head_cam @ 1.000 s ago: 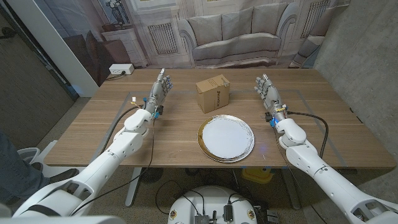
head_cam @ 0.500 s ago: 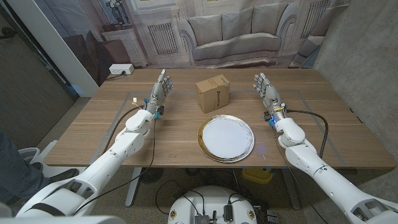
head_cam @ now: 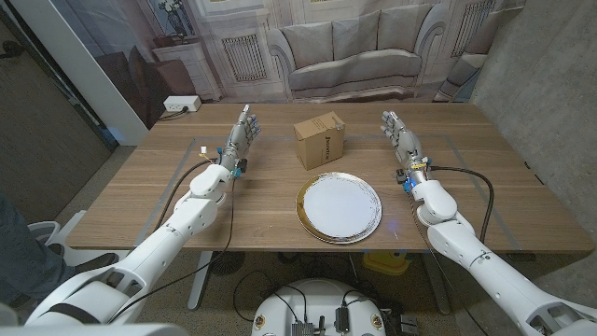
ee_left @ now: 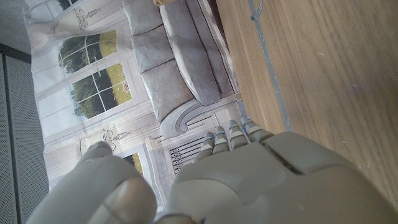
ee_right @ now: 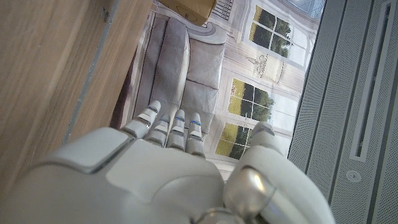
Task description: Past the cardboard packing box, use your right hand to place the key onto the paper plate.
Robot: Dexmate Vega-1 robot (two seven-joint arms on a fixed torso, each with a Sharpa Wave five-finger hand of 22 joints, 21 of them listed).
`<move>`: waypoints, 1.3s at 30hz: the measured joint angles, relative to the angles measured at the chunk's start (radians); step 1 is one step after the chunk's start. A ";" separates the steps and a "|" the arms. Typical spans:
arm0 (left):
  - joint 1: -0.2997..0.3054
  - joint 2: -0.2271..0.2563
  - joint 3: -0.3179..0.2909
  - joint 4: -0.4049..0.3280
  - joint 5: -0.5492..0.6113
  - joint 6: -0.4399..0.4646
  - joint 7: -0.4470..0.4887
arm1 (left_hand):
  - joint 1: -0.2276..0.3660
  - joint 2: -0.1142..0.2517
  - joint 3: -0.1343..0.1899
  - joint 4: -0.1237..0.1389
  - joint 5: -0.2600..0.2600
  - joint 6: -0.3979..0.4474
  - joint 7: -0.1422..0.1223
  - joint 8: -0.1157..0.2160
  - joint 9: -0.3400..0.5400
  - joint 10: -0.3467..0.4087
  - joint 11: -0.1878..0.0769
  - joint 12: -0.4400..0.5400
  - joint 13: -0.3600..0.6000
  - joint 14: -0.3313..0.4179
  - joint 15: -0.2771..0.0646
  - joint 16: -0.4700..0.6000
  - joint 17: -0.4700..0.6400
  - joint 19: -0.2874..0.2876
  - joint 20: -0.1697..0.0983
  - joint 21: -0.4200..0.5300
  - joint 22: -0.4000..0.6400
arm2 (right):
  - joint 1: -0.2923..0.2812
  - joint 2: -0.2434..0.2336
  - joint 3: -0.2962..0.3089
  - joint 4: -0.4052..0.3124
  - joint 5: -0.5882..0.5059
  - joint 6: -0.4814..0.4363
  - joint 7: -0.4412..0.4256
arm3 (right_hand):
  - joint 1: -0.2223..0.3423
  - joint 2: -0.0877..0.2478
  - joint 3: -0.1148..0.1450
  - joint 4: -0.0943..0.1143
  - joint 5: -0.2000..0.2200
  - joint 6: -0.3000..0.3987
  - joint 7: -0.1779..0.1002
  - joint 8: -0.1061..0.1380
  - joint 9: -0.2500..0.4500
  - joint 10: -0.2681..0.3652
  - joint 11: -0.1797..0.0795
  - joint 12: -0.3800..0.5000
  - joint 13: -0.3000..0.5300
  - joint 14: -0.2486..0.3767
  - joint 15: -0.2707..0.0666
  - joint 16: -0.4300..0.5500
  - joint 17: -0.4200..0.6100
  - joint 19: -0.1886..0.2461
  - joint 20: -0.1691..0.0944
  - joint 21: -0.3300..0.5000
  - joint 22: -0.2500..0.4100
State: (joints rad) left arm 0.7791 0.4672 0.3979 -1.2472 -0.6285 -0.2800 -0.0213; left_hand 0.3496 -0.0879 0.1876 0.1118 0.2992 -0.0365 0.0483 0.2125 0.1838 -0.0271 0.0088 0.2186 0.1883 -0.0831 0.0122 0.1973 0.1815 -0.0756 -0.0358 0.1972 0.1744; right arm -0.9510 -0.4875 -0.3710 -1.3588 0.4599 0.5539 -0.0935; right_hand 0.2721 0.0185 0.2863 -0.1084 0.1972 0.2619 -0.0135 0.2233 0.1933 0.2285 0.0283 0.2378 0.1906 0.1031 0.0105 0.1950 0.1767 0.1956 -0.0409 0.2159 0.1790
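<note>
The right hand stood in the right centre of the head view, upright on its edge beside the cardboard packing box, fingers extended and close together, holding nothing; this looked like a waiting pose, with the reach for the key not yet begun. The left hand mirrored it left of centre, also upright, fingers extended and lightly apart, empty, and likely parked clear since the task names only the other arm. The box sat at the upper middle of the table, and the paper plate lay just below it in the frame, toward the robot, near the box but not touching it. The key could not be made out anywhere on the table; judging by the task sentence it may lie behind the box, hidden from the head camera, but that is a guess. In the right wrist view the back of the right hand showed its fingers straight and side by side; in the left wrist view the left hand showed the same. Against the frames half a second and a second earlier, the right hand had shifted slightly toward the box, the left hand had barely moved, and the box and plate lay where they were.
</note>
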 measured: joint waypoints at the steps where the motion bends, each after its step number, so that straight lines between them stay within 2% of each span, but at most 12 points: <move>1: 0.000 0.002 0.000 -0.003 0.001 0.005 0.003 | 0.001 0.001 0.000 0.000 0.000 0.000 0.000 0.000 0.000 0.000 0.000 0.000 0.000 0.000 0.000 0.000 0.000 0.000 0.000 0.000 0.000 | -0.006 0.000 0.003 0.000 -0.005 0.004 -0.004 | 0.003 0.002 0.000 0.000 0.000 0.001 -0.001 0.000 0.000 0.000 0.000 0.000 0.000 0.000 0.000 0.000 0.000 0.000 0.000 0.000 0.000; 7: 0.005 0.008 0.000 -0.016 0.002 0.016 0.012 | 0.001 0.001 0.000 0.000 0.000 0.000 0.000 0.000 0.000 0.000 0.000 0.000 0.000 0.000 0.000 0.000 0.000 0.000 0.000 0.000 0.000 | -0.020 0.000 0.008 -0.003 -0.029 0.023 -0.027 | 0.025 0.002 0.006 -0.015 0.000 0.016 -0.016 0.000 0.000 0.005 -0.005 0.008 0.000 0.005 -0.005 0.000 0.000 0.005 0.005 0.000 0.000; 18: 0.014 0.018 -0.001 -0.037 0.004 0.025 0.023 | 0.010 0.010 0.004 -0.004 0.000 0.000 0.000 0.000 0.000 0.003 -0.003 0.000 0.000 0.000 0.000 0.000 0.000 0.000 0.000 0.000 0.000 | -0.034 -0.005 0.014 -0.015 -0.088 0.039 -0.073 | 0.062 0.013 0.018 -0.026 0.000 0.024 -0.042 0.007 0.005 0.023 -0.023 0.008 0.003 0.020 -0.009 0.000 0.000 0.011 0.000 0.000 0.000; 27: 0.015 0.022 -0.002 -0.045 0.013 0.032 0.034 | 0.010 0.010 0.004 -0.004 0.000 0.004 -0.004 0.000 0.000 0.003 -0.003 0.000 0.000 0.010 0.000 0.000 0.000 0.000 0.000 0.000 0.000 | -0.050 -0.016 0.019 -0.037 -0.158 0.042 -0.126 | 0.094 0.018 0.026 -0.043 0.000 0.046 -0.074 0.007 0.005 0.036 -0.036 0.008 0.003 0.036 -0.007 0.000 0.003 0.020 0.002 0.000 0.000; 33: 0.016 0.022 -0.002 -0.045 0.013 0.033 0.035 | 0.010 0.010 0.004 -0.004 0.000 0.011 -0.004 0.000 0.000 0.003 -0.003 0.000 0.000 0.010 0.000 0.000 0.000 0.000 0.000 0.000 0.000 | -0.055 -0.016 0.022 -0.042 -0.199 0.050 -0.159 | 0.158 0.016 0.043 -0.060 0.000 0.078 -0.107 0.020 0.009 0.057 -0.065 0.019 0.003 0.055 -0.016 0.000 0.003 0.032 0.000 0.000 0.000; 39: 0.017 0.021 -0.002 -0.044 0.012 0.034 0.035 | 0.011 0.011 0.000 -0.008 0.000 0.011 -0.004 0.000 0.000 0.003 -0.003 0.000 0.000 0.010 0.000 0.000 0.000 0.000 0.000 0.000 0.000 | -0.059 -0.014 0.024 -0.042 -0.235 0.061 -0.186 | 0.213 0.015 0.055 -0.071 0.008 0.105 -0.126 0.029 0.009 0.066 -0.073 0.023 0.003 0.070 -0.023 0.000 0.003 0.044 0.003 0.000 0.000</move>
State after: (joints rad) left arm 0.7966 0.4881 0.3958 -1.2917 -0.6166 -0.2462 0.0142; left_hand 0.3604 -0.0772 0.1876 0.1035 0.2991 -0.0256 0.0448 0.2124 0.1836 -0.0239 0.0055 0.2186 0.1883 -0.0726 0.0120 0.1973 0.1815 -0.0756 -0.0358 0.1972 0.1743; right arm -1.0098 -0.5010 -0.3469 -1.4005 0.2248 0.6152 -0.2795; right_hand 0.4847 0.0335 0.3412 -0.1799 0.2049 0.3668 -0.1396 0.2518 0.2026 0.2943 -0.0451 0.2611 0.1934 0.1727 -0.0130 0.1950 0.1793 0.2392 -0.0381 0.2159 0.1789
